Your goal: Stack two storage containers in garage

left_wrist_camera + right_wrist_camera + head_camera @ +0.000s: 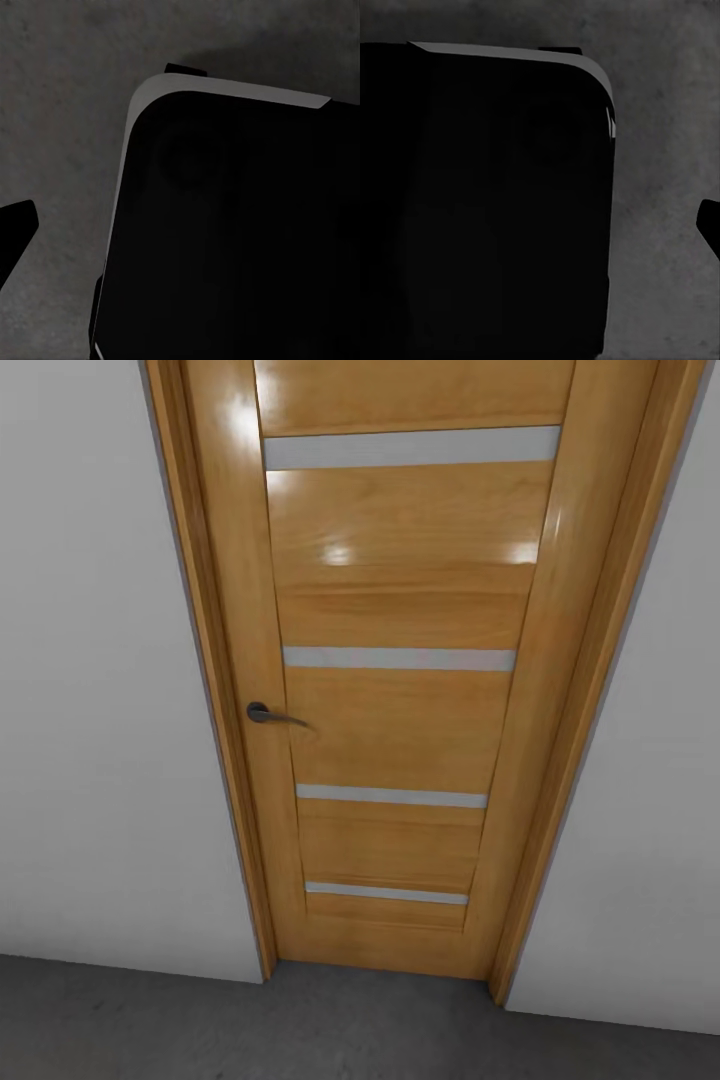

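no orange-red container is in sight. the head camera faces a closed glossy wooden door with pale horizontal strips [400,660] and a dark metal lever handle [270,714], above the rough dark grey floor [150,1020]. below each wrist camera sits the robot's black rounded base [225,225]; whether either gripper is clenched, i cannot tell. judging so, carrying and stacking look undone.

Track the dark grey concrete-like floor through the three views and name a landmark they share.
Head view: the dark grey, rough concrete-like floor runs along the bottom edge, below the pale walls and the slatted wooden door.
Left wrist view: it lies behind the robot's black rounded base.
Right wrist view: it lies behind that same base.
Shared landmark: the floor's mottled grey texture; the wrist views also share the black base.
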Robot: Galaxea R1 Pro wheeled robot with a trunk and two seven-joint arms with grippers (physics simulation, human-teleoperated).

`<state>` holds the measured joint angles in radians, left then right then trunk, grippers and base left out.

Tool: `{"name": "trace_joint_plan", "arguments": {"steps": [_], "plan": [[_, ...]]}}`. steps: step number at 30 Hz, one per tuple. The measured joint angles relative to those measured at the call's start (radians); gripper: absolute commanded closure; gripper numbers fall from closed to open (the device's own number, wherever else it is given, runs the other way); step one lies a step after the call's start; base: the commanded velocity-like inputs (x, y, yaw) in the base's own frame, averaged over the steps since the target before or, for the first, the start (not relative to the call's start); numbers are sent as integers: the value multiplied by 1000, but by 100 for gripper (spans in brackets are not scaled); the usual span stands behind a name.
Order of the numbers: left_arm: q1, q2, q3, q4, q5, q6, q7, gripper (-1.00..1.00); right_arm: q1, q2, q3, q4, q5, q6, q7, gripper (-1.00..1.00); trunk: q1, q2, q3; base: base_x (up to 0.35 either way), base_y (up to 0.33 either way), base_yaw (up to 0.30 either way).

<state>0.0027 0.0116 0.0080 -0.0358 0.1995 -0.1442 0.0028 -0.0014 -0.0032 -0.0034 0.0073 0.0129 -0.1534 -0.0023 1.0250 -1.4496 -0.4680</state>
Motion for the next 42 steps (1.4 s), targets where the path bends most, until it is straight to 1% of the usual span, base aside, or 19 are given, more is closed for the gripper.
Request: {"name": "trace_joint_plan", "arguments": {"steps": [6, 7, 8, 9, 10, 11, 14, 15, 16, 17, 18, 19, 20, 21, 26, 30, 33, 38, 42], "plan": [[0, 0, 0, 0, 0, 0, 0, -100, 0, -1, 5, -13, 8, -1, 3, -100, 0, 0, 0, 0, 0, 0], [0, 0, 0, 0, 0, 0, 0, -100, 0, -1, 6, -63, 9, 3, 3, -100, 0, 0, 0, 0, 0, 0], [0, 0, 0, 0, 0, 0, 0, -100, 0, -1, 6, -90, 10, 7, 3, -100, 0, 0, 0, 0, 0, 0], [0, 0, -1, 0, 0, 0, 0, -100, 0, -2, 7, -144, 8, 22, 4, -100, 0, 0, 0, 0, 0, 0], [0, 0, 0, 0, 0, 0, 0, -100, 0, -2, 7, -174, 7, 33, 4, -100, 0, 0, 0, 0, 0, 0], [0, 0, -1, 0, 0, 0, 0, -100, 0, -2, 7, -226, 5, 67, 5, -100, 0, 0, 0, 0, 0, 0], [0, 0, 0, 0, 0, 0, 0, -100, 0, -3, 7, -296, 4, 133, 5, -100, 0, 0, 0, 0, 0, 0], [0, 0, -1, 0, 0, 0, 0, -100, 0, -5, 6, -334, 4, 172, 3, -100, 0, 0, 0, 0, 0, 0], [0, -1, 0, 0, 0, 0, 0, -100, 0, -6, 6, -355, 4, 190, 3, -100, 0, 0, 0, 0, 0, 0], [0, -1, -1, 0, 0, 0, 0, -100, -1, -7, 5, -397, 4, 219, 1, -100, 0, 0, 0, 0, 0, 0], [0, -1, 0, 0, 0, 0, 0, -100, 0, -8, 4, -419, 4, 233, -1, -100, 0, 0, 0, 0, 0, 0], [0, -1, -1, 0, 0, 0, 0, -100, -1, -10, 1, -476, 4, 258, -8, -100, 0, 0, 0, 0, 0, 0], [0, -1, -1, 0, 0, 0, 0, -100, -1, -14, 0, -526, 3, 271, -22, -100, 0, 0, 0, 0, 0, 0], [0, 0, -1, 0, 0, 0, 0, -100, -1, -18, -2, -624, 2, 283, -48, -100, 0, 0, 0, 0, 0, 0], [0, 0, 0, 0, 0, 0, 0, -100, 0, -20, -3, -764, 3, 309, -73, -100, 0, 0, 0, 0, 0, 0], [0, 0, 0, 0, 0, 0, 0, -100, 0, -20, -4, -846, 5, 330, -85, -100, 0, 0, 0, 0, 0, 0], [0, 0, 0, 0, 0, 0, 0, -100, 0, -20, -4, -885, 7, 352, -88, -100, 0, 0, 0, 0, 0, 0], [0, 0, 0, 0, 0, 0, 0, -100, 0, -18, -3, -937, 10, 408, -86, -100, 0, 0, 0, 0, 0, 0], [0, -1, 0, 0, 0, 0, 0, -100, 0, -17, -1, -951, 11, 422, -86, -100, 0, 0, 0, 0, 0, 0]]}}
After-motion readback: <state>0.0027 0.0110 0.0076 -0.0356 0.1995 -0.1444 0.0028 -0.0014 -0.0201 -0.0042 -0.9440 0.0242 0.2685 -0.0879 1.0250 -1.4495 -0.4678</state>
